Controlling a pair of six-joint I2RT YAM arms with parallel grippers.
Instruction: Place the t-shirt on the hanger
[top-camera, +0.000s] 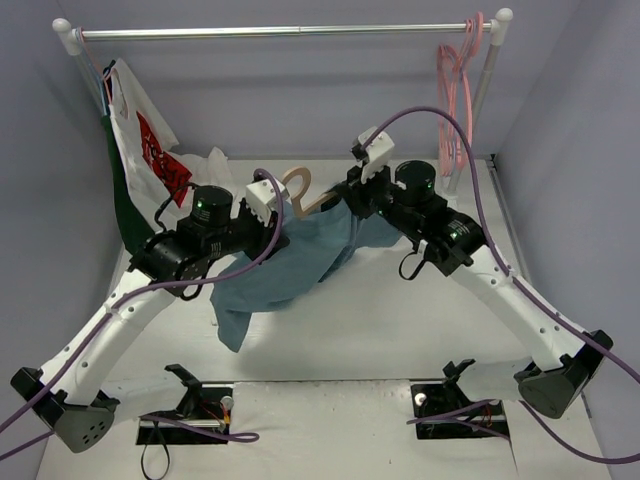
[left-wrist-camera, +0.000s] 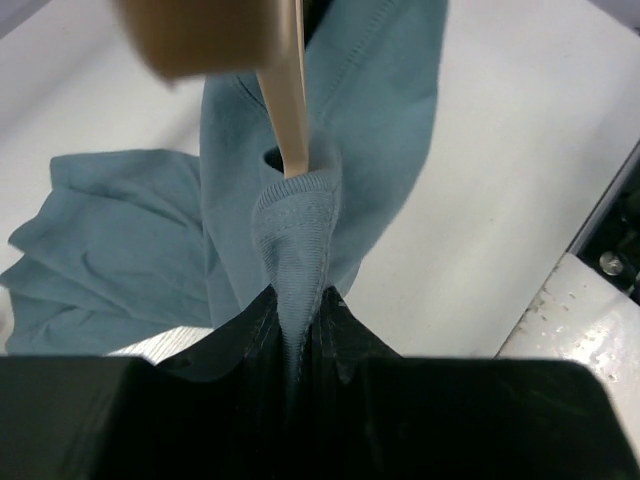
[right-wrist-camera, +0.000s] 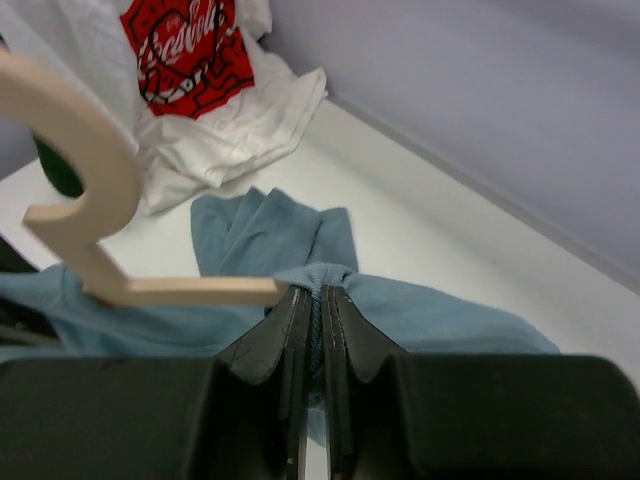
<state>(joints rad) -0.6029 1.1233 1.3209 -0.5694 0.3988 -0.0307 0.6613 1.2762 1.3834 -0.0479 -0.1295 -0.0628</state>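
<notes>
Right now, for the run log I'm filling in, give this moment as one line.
left claw: shut on t-shirt collar | right claw: shut on t-shirt | t-shirt: slung between claws | hanger: arm enters at collar, hook free

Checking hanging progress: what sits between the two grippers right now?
In the top view, the tan hanger sticks up between left gripper and right gripper, out of the t-shirt both pinch.
</notes>
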